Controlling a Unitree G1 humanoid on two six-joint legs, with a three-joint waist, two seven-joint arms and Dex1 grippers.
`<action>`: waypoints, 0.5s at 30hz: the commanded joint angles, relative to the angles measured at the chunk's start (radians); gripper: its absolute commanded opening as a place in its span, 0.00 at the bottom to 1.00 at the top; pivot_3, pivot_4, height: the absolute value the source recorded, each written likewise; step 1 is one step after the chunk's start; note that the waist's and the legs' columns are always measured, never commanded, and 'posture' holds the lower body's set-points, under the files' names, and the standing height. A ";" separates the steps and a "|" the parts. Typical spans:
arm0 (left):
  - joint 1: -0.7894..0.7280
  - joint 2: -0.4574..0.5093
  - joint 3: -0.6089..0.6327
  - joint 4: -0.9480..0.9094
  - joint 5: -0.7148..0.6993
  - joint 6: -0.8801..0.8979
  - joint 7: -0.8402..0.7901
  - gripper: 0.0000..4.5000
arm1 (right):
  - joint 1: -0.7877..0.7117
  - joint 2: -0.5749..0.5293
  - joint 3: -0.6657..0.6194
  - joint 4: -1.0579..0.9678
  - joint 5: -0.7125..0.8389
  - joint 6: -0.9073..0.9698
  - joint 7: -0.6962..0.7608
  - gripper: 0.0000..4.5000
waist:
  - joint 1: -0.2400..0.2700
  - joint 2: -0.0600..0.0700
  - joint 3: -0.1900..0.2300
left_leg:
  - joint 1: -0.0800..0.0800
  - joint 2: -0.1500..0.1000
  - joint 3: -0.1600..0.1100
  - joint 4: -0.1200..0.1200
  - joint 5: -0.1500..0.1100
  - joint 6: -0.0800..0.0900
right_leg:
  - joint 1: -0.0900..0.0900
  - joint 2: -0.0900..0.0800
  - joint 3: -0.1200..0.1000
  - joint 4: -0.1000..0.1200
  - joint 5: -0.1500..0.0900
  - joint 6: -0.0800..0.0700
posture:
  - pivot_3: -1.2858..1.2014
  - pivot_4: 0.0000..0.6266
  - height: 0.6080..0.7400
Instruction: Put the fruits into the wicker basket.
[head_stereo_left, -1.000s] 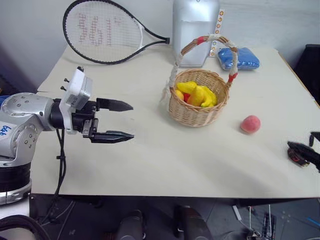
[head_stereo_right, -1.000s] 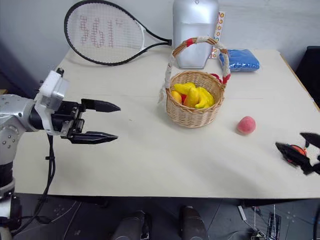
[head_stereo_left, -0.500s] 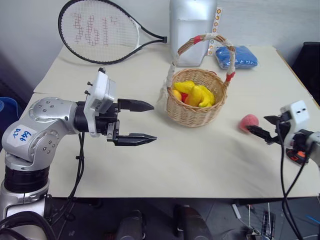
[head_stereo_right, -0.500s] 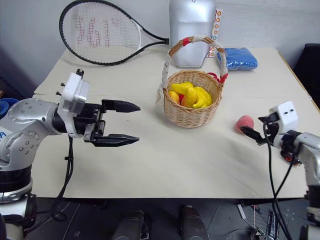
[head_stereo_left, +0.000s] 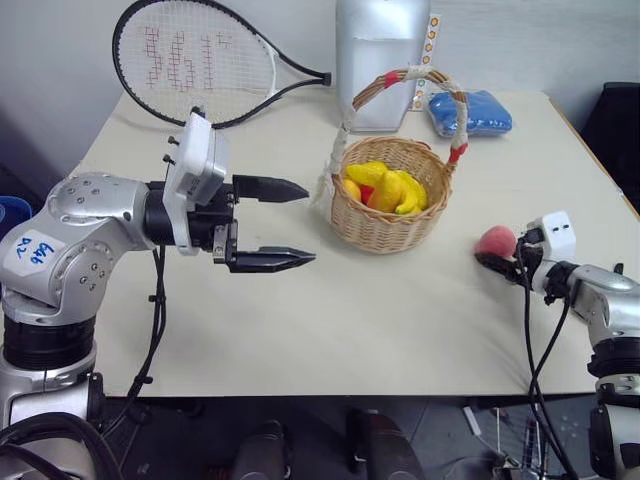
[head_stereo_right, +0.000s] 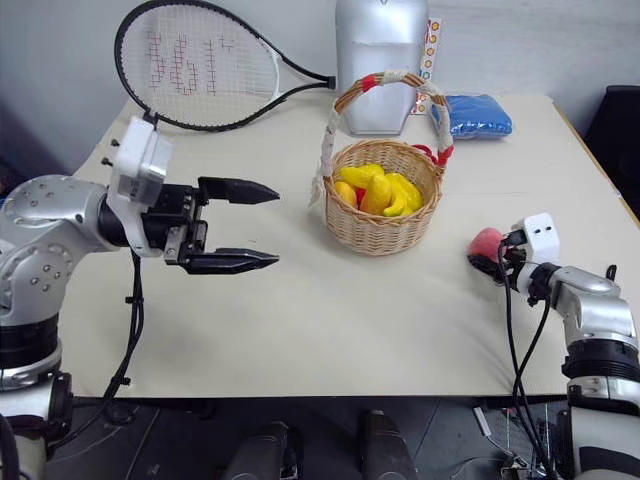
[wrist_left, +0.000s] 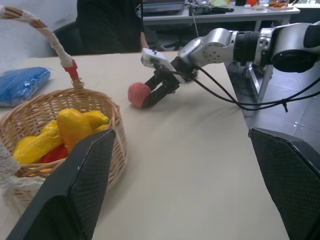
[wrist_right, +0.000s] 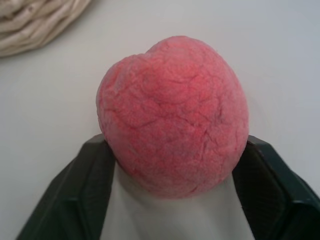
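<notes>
We see a round pink-red peach (wrist_right: 172, 115) resting on the pale worktop (head_stereo_left: 400, 310), to the right of the wicker basket (head_stereo_left: 390, 215) and apart from it. The right gripper (head_stereo_left: 497, 257) reaches in from the right edge with one black finger on either side of the peach; its fingers (wrist_right: 75, 200) touch the fruit's flanks, though we cannot tell whether they are squeezing it. The basket stands near the middle of the worktop with its taped, red-banded handle arched overhead, and inside it lie yellow fruits (head_stereo_left: 385, 187) with a bit of red showing among them. To the basket's left, the left gripper (head_stereo_left: 290, 224) hangs above the worktop with its two fingers spread wide and nothing between them, pointing toward the basket. Farther back lie a tennis racket (head_stereo_left: 200, 62), a silver container (head_stereo_left: 378, 60) and a blue cloth bundle (head_stereo_left: 470, 112).
</notes>
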 joint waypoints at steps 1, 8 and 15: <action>0.001 0.019 0.024 0.000 0.011 -0.022 0.018 1.00 | 0.059 -0.022 -0.080 -0.197 0.108 0.056 0.072 0.51 | 0.001 0.000 0.000 | 0.000 0.000 0.000 0.000 0.000 0.000 | 0.000 0.000 0.000 0.000 0.000 0.000 | 0.52 0.24 1.00; 0.020 0.016 0.052 -0.009 -0.003 -0.014 0.060 1.00 | 0.054 0.029 -0.095 -0.573 0.298 0.288 0.009 0.51 | -0.012 0.000 0.000 | 0.001 0.001 0.000 0.000 0.000 -0.001 | 0.000 -0.003 0.000 0.001 0.000 0.000 | 0.52 0.24 1.00; 0.016 0.011 0.046 -0.015 0.000 -0.020 0.082 1.00 | -0.207 0.189 0.038 -0.527 0.203 0.339 -0.203 0.51 | -0.018 0.000 0.000 | 0.001 0.001 -0.001 -0.002 0.000 -0.003 | -0.002 -0.006 -0.002 0.003 -0.002 -0.003 | 0.52 0.24 1.00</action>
